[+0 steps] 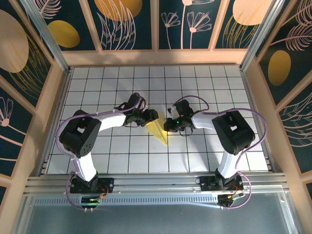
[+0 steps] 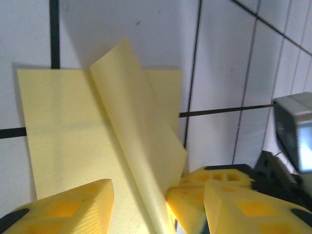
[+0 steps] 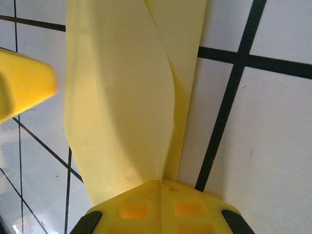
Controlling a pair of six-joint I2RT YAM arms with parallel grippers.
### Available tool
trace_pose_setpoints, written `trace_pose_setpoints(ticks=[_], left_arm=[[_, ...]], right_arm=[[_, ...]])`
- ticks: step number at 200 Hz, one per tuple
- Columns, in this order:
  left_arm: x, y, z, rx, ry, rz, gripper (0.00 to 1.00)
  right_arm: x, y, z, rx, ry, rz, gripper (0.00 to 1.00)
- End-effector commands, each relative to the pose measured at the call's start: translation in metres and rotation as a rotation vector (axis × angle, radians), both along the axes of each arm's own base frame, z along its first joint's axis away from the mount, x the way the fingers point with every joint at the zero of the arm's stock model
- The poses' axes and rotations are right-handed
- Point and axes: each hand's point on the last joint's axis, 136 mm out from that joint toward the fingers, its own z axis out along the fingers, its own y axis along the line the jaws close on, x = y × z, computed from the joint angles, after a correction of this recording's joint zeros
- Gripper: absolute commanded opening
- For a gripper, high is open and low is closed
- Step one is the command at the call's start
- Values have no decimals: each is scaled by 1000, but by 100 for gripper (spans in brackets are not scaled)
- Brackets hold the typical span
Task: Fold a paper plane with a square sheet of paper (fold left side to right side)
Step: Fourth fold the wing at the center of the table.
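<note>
The yellow sheet of paper (image 1: 159,131) lies mid-table, folded into a narrow wedge like a paper plane, its tip pointing toward the near right. In the left wrist view the paper (image 2: 73,122) lies flat with one flap standing up along a crease. My left gripper (image 1: 148,117) is at the wedge's wide far end, open (image 2: 141,192), one finger on each side of the raised flap. My right gripper (image 1: 169,125) is at the paper's right edge. Its fingers are shut (image 3: 161,187) with the paper's (image 3: 122,97) crease running into their seam, pinching the flap.
The white gridded table (image 1: 204,87) is walled by wooden rails and patterned panels. An aluminium rail (image 1: 156,183) runs along the near edge by both arm bases. The right gripper's fingers (image 2: 219,174) sit close beside my left gripper's right finger (image 2: 187,207).
</note>
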Motion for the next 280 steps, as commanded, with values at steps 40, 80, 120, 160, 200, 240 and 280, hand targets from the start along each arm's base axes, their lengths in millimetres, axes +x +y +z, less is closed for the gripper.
trace_pose_setpoints(ticks=[40,80,120,160,200,240,280], left_arm=[[1,-16,14,-83,-17,-61,27],[4,-29,6,-110,1,-109,14],[7,-29,-15,-68,34,-109,12],[1,-15,-41,24,76,-90,12],[-2,-4,-54,96,88,-79,12],[-5,1,-65,122,106,-74,11],[-9,6,-71,139,123,-64,8]], right_arm=[[-23,-30,-46,-173,126,-35,0],[-23,-31,-47,-182,130,-38,0],[-23,-32,-47,-189,133,-39,0],[-25,-35,-48,-204,138,-35,0],[-27,-36,-51,-213,146,-32,0],[-28,-37,-51,-213,146,-31,0],[-26,-30,-44,-175,143,-25,0]])
